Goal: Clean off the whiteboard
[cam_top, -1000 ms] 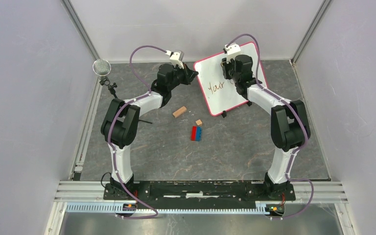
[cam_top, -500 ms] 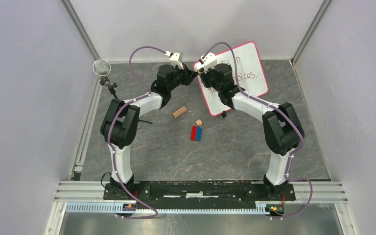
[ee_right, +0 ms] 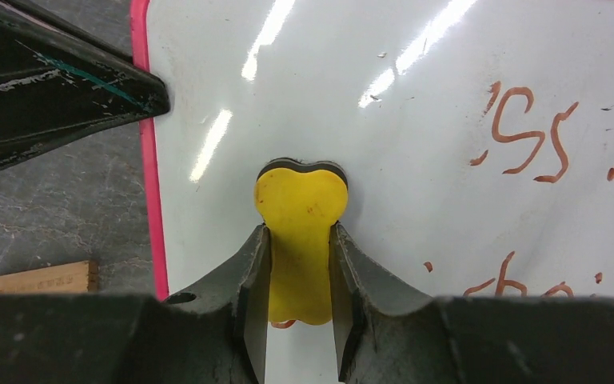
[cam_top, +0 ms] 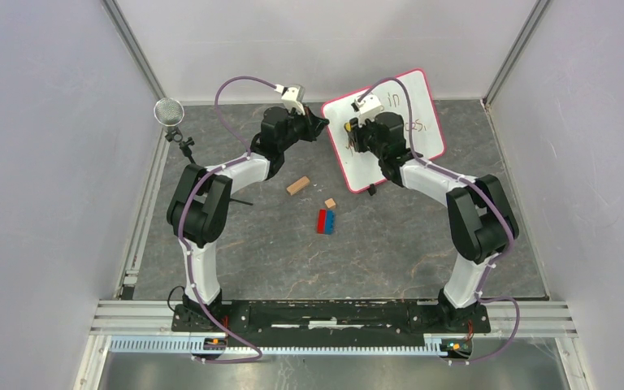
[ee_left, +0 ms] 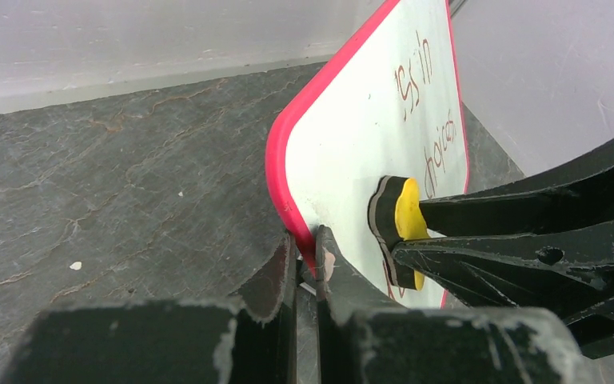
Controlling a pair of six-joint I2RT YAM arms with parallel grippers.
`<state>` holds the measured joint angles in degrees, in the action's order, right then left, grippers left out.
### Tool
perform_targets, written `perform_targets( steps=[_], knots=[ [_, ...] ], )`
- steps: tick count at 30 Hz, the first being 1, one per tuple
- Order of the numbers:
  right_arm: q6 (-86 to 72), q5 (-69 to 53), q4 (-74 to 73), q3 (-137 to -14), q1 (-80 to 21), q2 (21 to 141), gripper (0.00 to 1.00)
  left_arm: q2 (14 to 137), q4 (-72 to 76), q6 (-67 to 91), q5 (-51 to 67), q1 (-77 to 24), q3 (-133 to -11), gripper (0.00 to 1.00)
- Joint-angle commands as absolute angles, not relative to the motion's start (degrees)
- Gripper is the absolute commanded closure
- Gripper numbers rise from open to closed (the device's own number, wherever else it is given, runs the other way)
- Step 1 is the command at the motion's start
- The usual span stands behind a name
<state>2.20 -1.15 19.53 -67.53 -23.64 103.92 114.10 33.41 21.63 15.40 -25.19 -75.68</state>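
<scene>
The whiteboard stands tilted at the back of the table, white with a red-pink frame and reddish handwriting on its right part. My left gripper is shut on the board's left frame edge. My right gripper is shut on a yellow eraser with a black pad, pressed against the board's left part. The eraser also shows in the left wrist view. The board in the right wrist view is mostly clean around the eraser, with writing to its right.
A tan wooden block, a small tan block and a red and blue block pair lie on the grey table in front of the board. A microphone stands at the back left. Walls close the back and sides.
My right gripper swept the eraser from the board's right-middle to its left edge, then slightly back right. Some writing at lower left is still there. The left gripper stays on the frame.
</scene>
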Motion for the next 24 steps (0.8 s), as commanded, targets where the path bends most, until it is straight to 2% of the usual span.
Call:
perform_targets(
  steps=[1, 8, 11, 14, 18, 24],
  knots=[
    [4.6, 2.6, 15.6, -66.4, -25.7, 103.0, 1.0, 112.1, 34.0, 16.6, 18.8, -26.9, -75.3, 0.98],
    [5.9, -3.9, 19.8, -66.4, -30.6, 104.8, 1.0, 112.2, 33.8, 16.5, 18.7, -27.0, -75.2, 0.98],
    [5.6, -0.5, 21.3, -65.2, -30.4, 104.9, 1.0, 112.2, 33.8, 16.4, 18.6, -27.0, -75.2, 0.98],
    [3.1, 5.7, 21.7, -63.6, -28.6, 104.9, 1.0, 112.2, 33.8, 16.5, 18.8, -27.0, -75.3, 0.98],
    [-3.1, 4.9, 24.5, -59.7, -23.4, 104.6, 1.0, 112.3, 33.4, 16.0, 18.7, -27.0, -75.3, 0.98],
    [-2.5, 5.8, 25.1, -57.5, -18.6, 104.8, 1.0, 112.1, 32.1, 14.6, 18.5, -27.0, -75.6, 0.98]
  ],
)
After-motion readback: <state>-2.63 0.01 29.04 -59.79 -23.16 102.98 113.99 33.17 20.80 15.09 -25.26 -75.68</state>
